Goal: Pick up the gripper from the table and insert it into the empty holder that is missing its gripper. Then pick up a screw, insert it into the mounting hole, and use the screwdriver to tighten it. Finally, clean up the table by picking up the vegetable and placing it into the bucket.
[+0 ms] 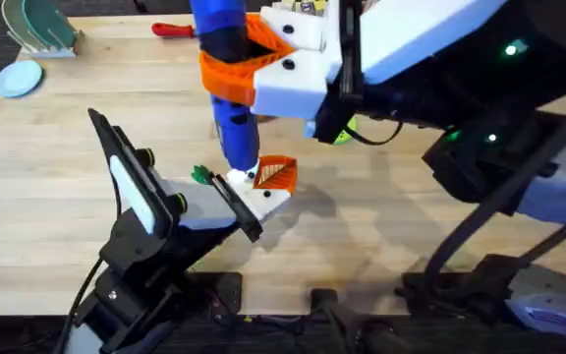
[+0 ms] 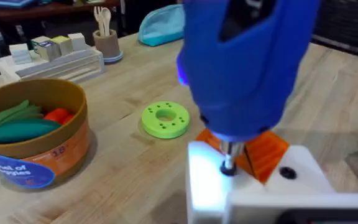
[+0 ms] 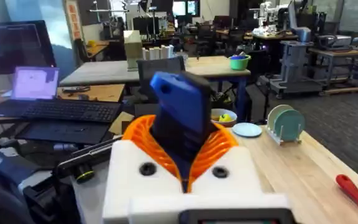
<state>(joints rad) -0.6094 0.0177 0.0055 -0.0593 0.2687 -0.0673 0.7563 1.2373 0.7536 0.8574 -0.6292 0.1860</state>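
Note:
My right gripper (image 1: 239, 64) (image 3: 180, 149) is shut on the blue screwdriver (image 1: 230, 118) (image 3: 178, 115) and holds it upright. The screwdriver's (image 2: 241, 62) metal tip (image 2: 227, 163) stands on the face of the white holder (image 2: 260, 193) (image 1: 263, 200) at the end of my left arm. An orange ribbed gripper pad (image 2: 267, 152) (image 1: 276, 174) sits in that holder, with a dark mounting hole (image 2: 288, 172) beside it. My left gripper (image 1: 258, 189) is low over the table (image 1: 47, 197). The small dark green vegetable (image 1: 201, 175) lies just left of it. The orange-brown bucket (image 2: 42, 155) stands farther off.
Inside the bucket lie green pods and a red piece. A bright green disc with holes (image 2: 165, 118) lies on the wood near the holder. A red-handled tool (image 1: 172, 29) (image 3: 356, 190) rests at the far edge. A rack and a blue plate (image 1: 18, 79) stand far left.

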